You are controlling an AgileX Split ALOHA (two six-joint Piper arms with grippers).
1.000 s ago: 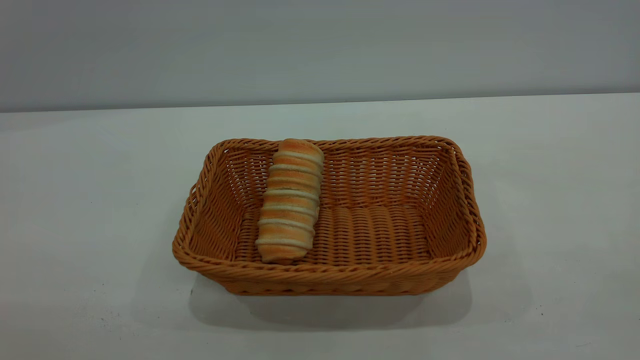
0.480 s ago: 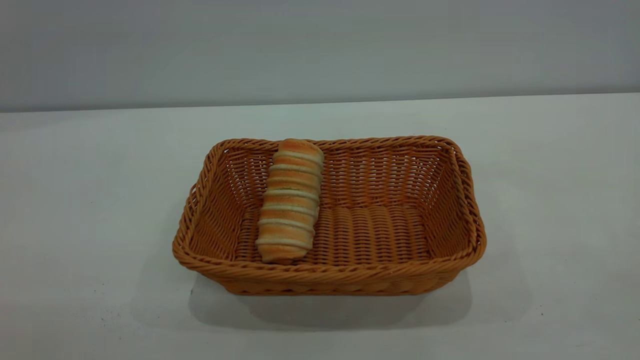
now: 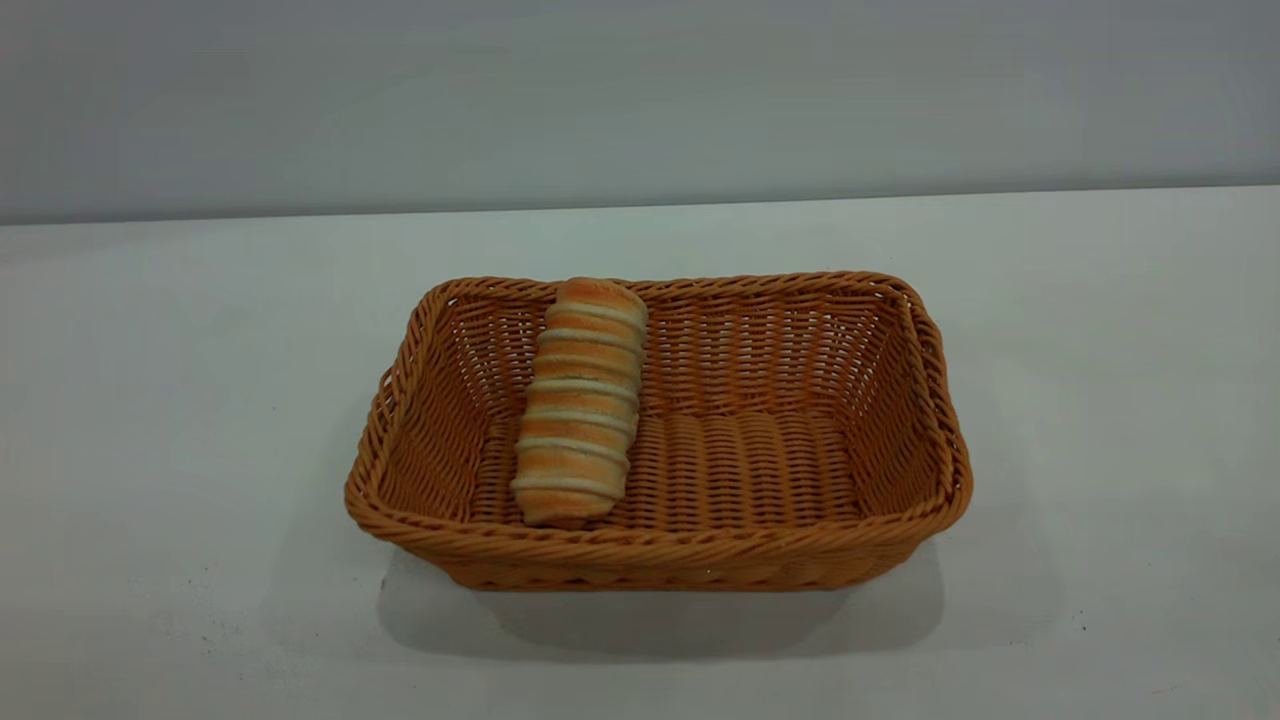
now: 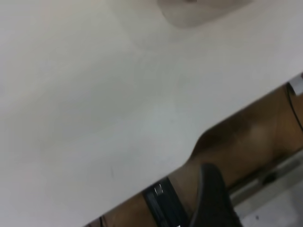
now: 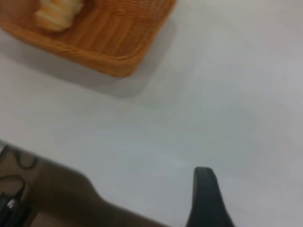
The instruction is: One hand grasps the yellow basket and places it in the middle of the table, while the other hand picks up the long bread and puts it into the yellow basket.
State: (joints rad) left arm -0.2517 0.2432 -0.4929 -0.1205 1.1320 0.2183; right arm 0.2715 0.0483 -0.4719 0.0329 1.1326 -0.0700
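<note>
**Bread lies in the basket; both arms hang back near the table edge**

On my left wrist feed I see only one dark finger [image 4: 214, 198] of the left gripper, poking into view over the table edge. With just that one finger showing, I cannot tell whether the jaws are apart or together. Under it lies brown floor and some dark hardware beyond the edge; the rest of that feed is bare white table [image 4: 94, 94], with a faint shadow patch far off.

My right wrist feed is much the same: a single dark finger [image 5: 204, 198] of the right gripper hangs above the table [image 5: 227, 94], close to its edge, and again I cannot tell how the jaws stand. Farther out, one corner of the basket [image 5: 118, 56] shows, well apart from the finger, with an end of the bread [image 5: 57, 14] inside it. Nothing lies between that finger and the basket.

On the exterior feed neither arm appears. The basket [image 3: 660, 545] sits about mid-table, long side toward the camera, casting a soft shadow toward 6 o'clock. The bread [image 3: 580, 400] lies inside, in the basket's 9 o'clock half, running from 12 to 6: its far end leans up against the back wall at rim height, its near end rests on the woven floor just behind the front rim. The basket's 3 o'clock half holds nothing else. A plain grey wall [image 3: 640, 100] stands behind the table.
</note>
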